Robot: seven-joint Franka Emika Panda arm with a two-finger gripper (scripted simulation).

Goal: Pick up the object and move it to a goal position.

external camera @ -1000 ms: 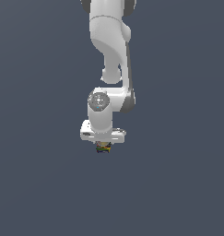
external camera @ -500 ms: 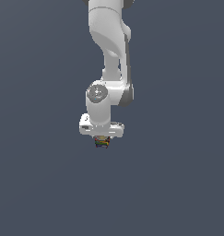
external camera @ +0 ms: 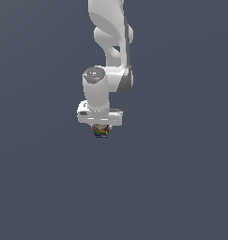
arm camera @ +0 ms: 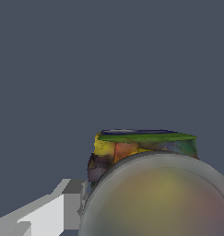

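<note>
Both views are flat, evenly lit renders over a uniform dim slate-grey background with no cast shadows or glare; the white arm (external camera: 108, 51) shows soft shading, brighter on its upper surfaces and greyer beneath. In the wrist view the object (arm camera: 150, 184) is partly hidden behind a smooth rounded shape in the near field, its flat green top fairly clear-edged, its colour bands coarse and blotchy; edges in the exterior view look slightly soft.

Object (arm camera: 132, 150) banded green, yellow, red, seemingly dark.

You see the arm (external camera: 108, 56) hanging straight down over plain grey ground. Directly beneath its white hand, the gripper (external camera: 102, 131) pinches the object (external camera: 102, 132), whose coloured bands just peek out below.
</note>
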